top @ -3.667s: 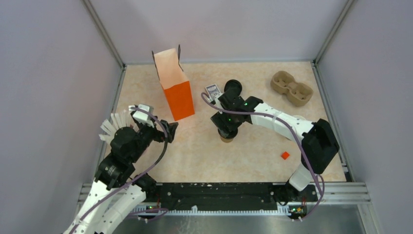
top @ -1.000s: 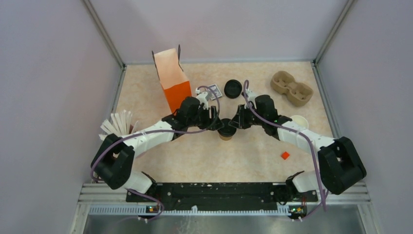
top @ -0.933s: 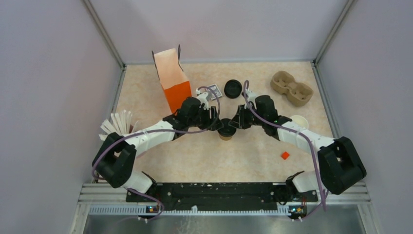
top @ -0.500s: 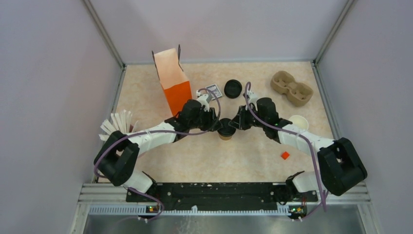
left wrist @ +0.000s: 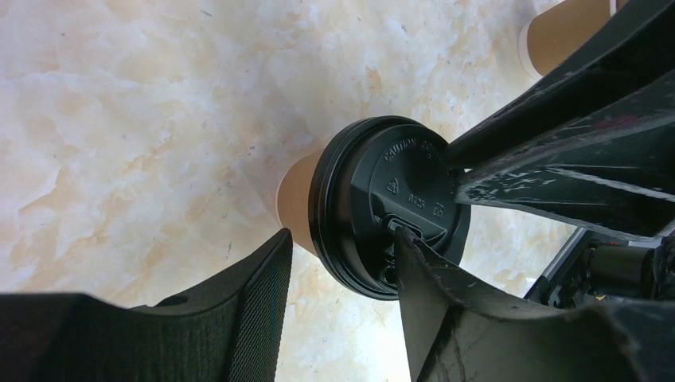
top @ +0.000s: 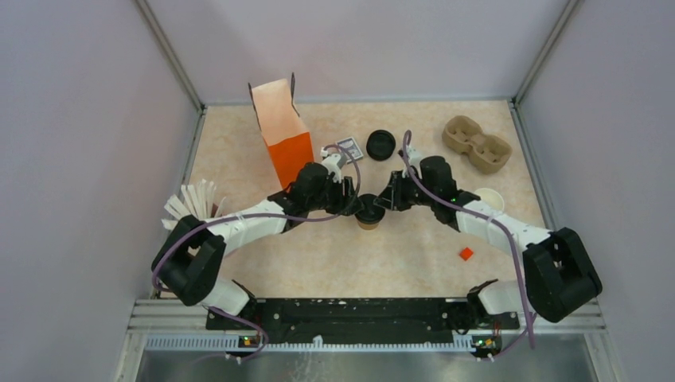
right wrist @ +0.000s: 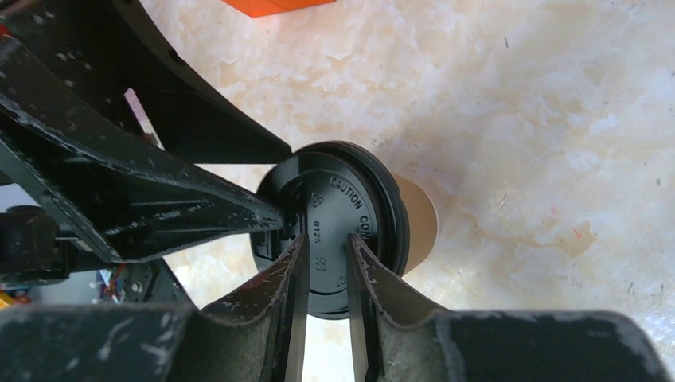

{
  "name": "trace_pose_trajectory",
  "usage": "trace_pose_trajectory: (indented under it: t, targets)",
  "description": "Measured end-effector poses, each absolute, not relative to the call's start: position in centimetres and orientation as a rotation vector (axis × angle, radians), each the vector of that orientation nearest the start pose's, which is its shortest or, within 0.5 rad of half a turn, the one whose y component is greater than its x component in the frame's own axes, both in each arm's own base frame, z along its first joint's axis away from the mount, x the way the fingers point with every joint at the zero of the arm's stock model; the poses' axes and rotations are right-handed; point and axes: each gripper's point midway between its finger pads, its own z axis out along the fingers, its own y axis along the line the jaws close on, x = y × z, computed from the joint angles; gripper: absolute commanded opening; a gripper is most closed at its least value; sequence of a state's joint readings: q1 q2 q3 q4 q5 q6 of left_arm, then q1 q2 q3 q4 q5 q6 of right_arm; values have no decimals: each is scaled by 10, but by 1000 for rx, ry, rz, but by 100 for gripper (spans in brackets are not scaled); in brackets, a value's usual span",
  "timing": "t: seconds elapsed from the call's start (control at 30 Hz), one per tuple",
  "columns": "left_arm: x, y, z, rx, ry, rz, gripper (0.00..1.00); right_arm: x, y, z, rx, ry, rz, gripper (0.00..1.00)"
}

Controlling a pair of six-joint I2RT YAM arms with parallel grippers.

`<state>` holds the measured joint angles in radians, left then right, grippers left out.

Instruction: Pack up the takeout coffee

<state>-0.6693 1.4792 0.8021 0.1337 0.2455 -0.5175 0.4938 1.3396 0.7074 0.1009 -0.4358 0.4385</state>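
While both arms lean in over the middle of the desk, the takeout coffee stands upright there with its black lid on, right between the two tools. The left tool sits at its left with fingers spread: one tip is beside the tan cup wall, the other overlaps the lid's top. The right tool sits at its right, fingers nearly pressed together with just a thin slit, tips on the lid's top. Neither tool is pinching anything. The orange bag stands far-left of the cup, a spare black lid lies farther back, and the pulp carrier is far right.
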Motion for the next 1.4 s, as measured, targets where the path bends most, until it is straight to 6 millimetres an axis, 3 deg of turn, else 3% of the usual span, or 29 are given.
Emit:
trace_pose_trajectory:
  t: [0.1,0.23,0.37,0.5,0.63,0.93,1.4]
  targets:
    - [282,-303,116,349,2249,-921,63,280,253,138,-326,2200,1002,28]
    - [284,-304,124,369,2248,-910,71,287,253,166,-324,2158,990,40]
    - [284,-301,134,382,2226,-899,66,294,248,181,-313,2135,938,38]
    - [286,-296,143,381,2199,-869,58,294,239,170,-285,2188,878,39]
    - [288,-288,137,354,2219,-814,53,294,237,154,-271,2245,852,43]
    - [288,-275,120,272,2274,-742,52,295,238,132,-266,2312,840,44]
    - [276,-273,92,219,2347,-771,52,288,240,107,-286,2335,870,44]
